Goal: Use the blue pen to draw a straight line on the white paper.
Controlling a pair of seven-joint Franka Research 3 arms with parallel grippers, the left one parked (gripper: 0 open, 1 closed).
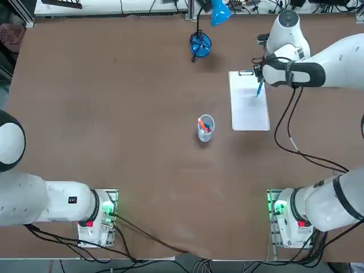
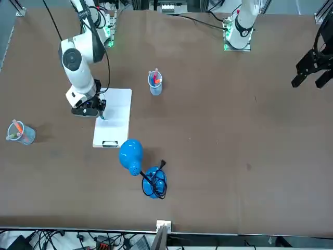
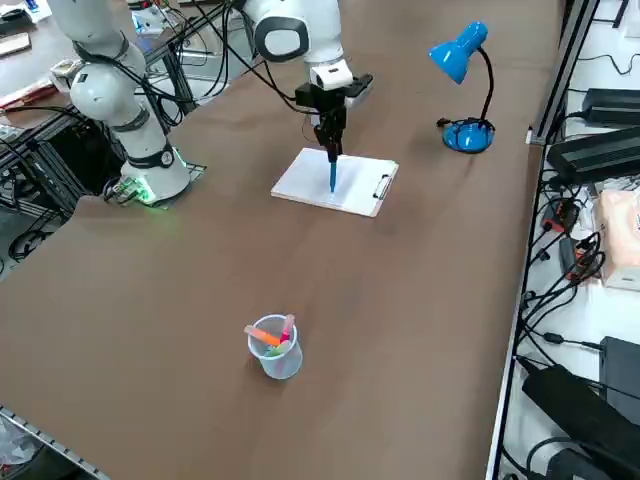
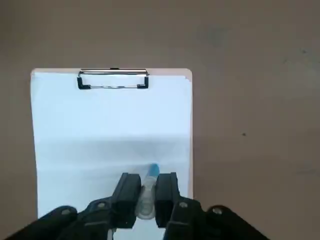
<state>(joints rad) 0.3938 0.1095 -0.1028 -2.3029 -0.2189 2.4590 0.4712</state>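
The pen (image 3: 332, 176) is being held upright by the right pincer (image 4: 148, 189), whose fingers are clamped on its barrel, above the paper (image 1: 249, 108) lying on the tabletop (image 1: 114, 114), about midway along the sheet. Whether the tip is touching the sheet cannot be told. No line is being seen yet. If too much downward force is being applied, the pen could be tilted in the grip or the paper dragged. If too little, no mark would be left. A stroke begun near the edge could be run off the sheet.
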